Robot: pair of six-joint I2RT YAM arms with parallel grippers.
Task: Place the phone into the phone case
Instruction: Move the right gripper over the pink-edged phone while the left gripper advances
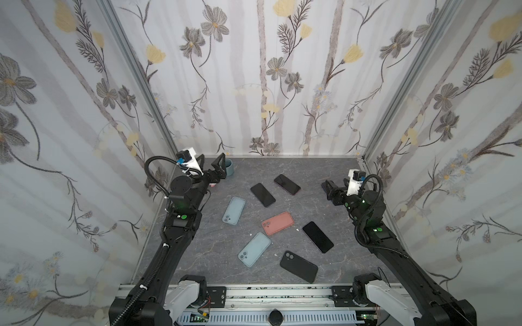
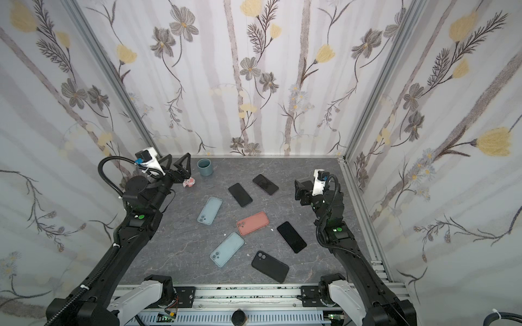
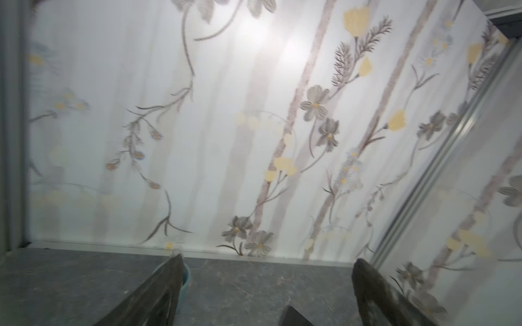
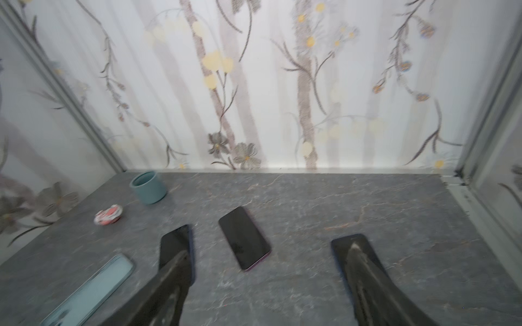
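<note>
Four black phones lie face up on the grey table: one [image 1: 262, 194], a purple-edged one [image 1: 287, 184] [image 4: 244, 238], and two more. Empty cases lie among them: two light blue [image 1: 234, 210] [image 1: 254, 253], a salmon one [image 1: 278, 223] and a black one [image 1: 298, 266]. My left gripper [image 1: 214, 169] [image 3: 268, 258] hangs open over the back left corner, holding nothing. My right gripper [image 1: 329, 189] [image 4: 268, 251] is open and empty above the right side; its fingers [image 4: 175, 276] partly hide two phones.
A teal cup [image 2: 205, 167] stands at the back left, close to the left gripper. A small pink-and-white object [image 2: 188, 183] lies beside it. Flowered walls close the table on three sides, and a metal rail [image 1: 282, 293] runs along the front.
</note>
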